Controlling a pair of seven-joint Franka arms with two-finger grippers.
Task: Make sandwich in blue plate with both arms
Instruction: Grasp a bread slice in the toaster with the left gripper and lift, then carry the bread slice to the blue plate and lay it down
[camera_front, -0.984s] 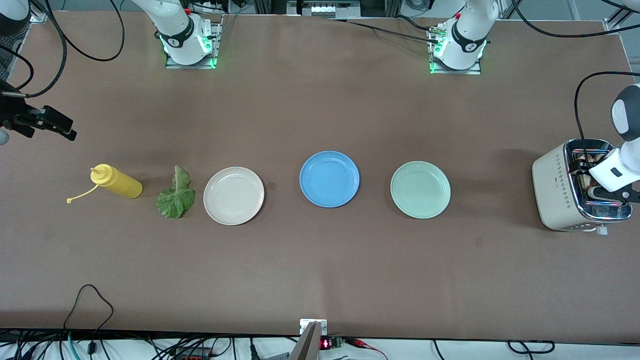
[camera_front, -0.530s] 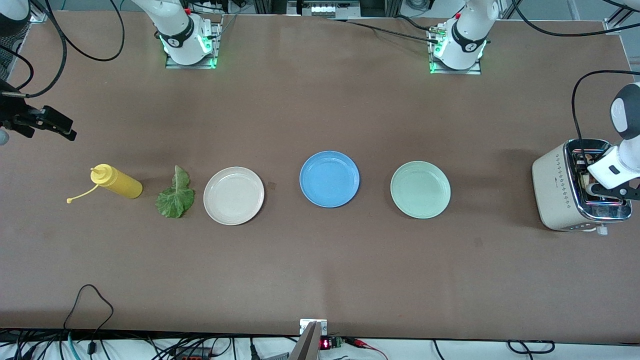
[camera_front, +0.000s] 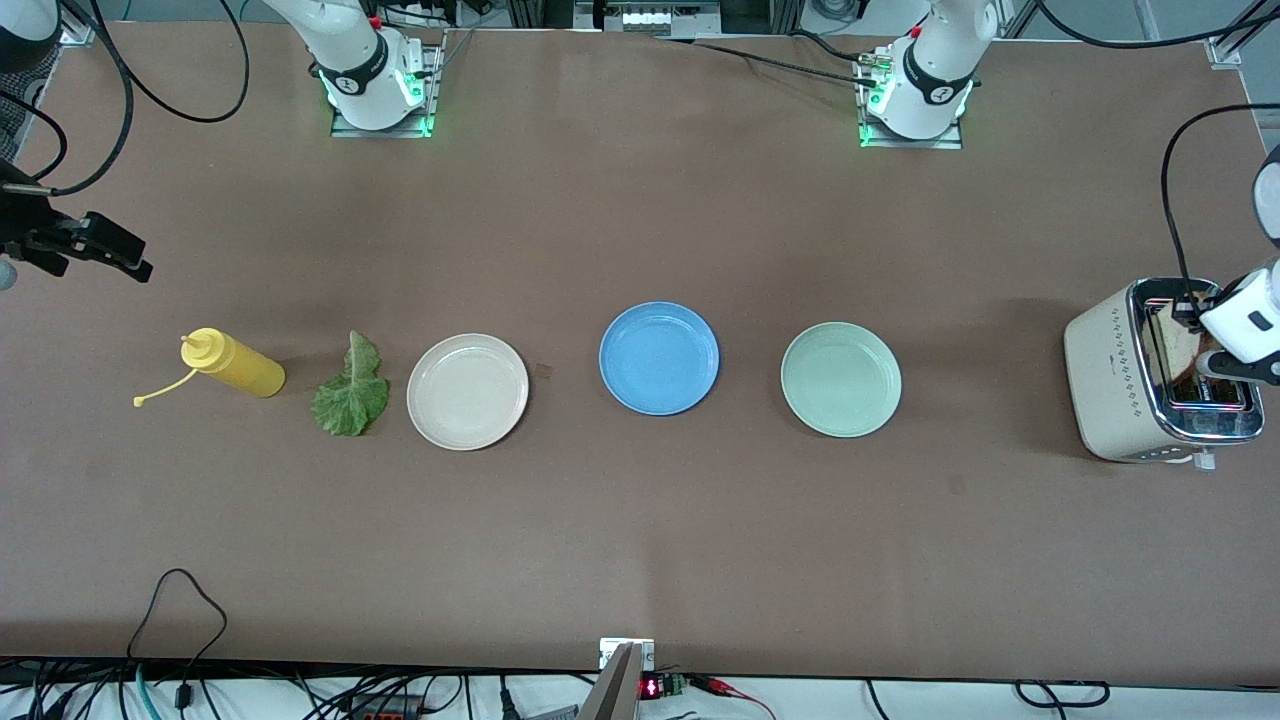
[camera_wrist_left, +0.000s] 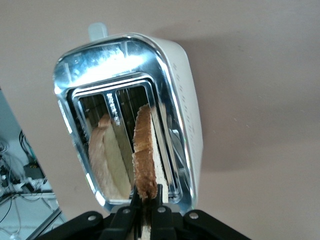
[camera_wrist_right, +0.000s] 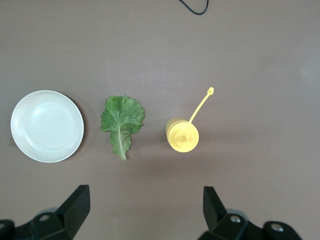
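My left gripper (camera_front: 1207, 357) (camera_wrist_left: 146, 194) is shut on the top edge of a toasted bread slice (camera_wrist_left: 145, 150). That slice stands upright, partly raised out of one slot of the cream and chrome toaster (camera_front: 1110, 370) (camera_wrist_left: 185, 100). A second slice (camera_wrist_left: 107, 155) sits in the other slot. The blue plate (camera_front: 659, 358) lies empty mid-table. The green lettuce leaf (camera_front: 350, 390) (camera_wrist_right: 122, 120) lies flat toward the right arm's end. My right gripper (camera_front: 120, 250) (camera_wrist_right: 145, 205) hangs open and empty high over that end of the table.
A beige plate (camera_front: 467, 391) (camera_wrist_right: 47, 126) lies between the lettuce and the blue plate. A mint-green plate (camera_front: 840, 379) lies between the blue plate and the toaster. A yellow squeeze bottle (camera_front: 235, 365) (camera_wrist_right: 182, 135) stands beside the lettuce. Cables run along the table edges.
The left gripper closed on the bread slice in the toaster, and its wrist has risen with the slice. The right arm has not moved.
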